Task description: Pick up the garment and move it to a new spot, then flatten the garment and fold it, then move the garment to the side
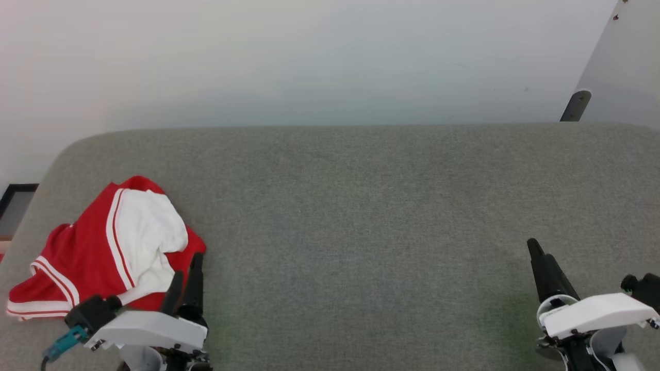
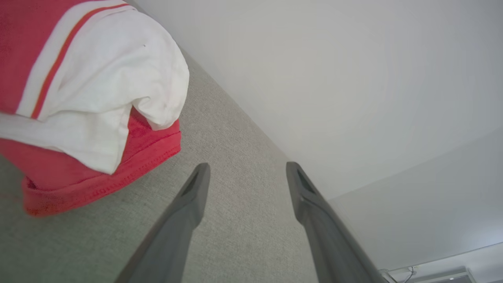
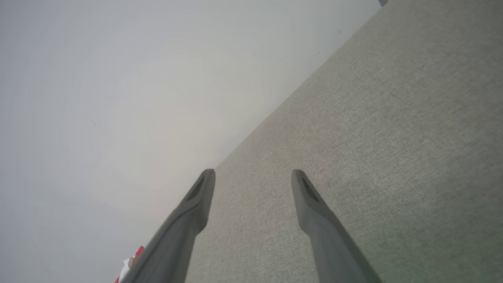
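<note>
On grey surface (image 1: pixel 361 206): garment (image 1: pixel 103 252) crumpled, lettering hidden.

- The left gripper (image 2: pixel 247 168) rises from the bottom edge, its two long dark fingers (image 2: pixel 177 228) spread apart with nothing between them.
- The garment (image 2: pixel 98 78) lies bunched at the upper left: a white sleeve with red-and-white striped trim is heaped over red cloth, whose stitched hem rests on the surface (image 2: pixel 78 243).
- The nearer fingertip is just beside the red hem, not touching it.
- The surface is grey woven fabric and runs up between the fingers.
- A plain white wall (image 2: pixel 334 78) stands behind the surface's far edge.
</note>
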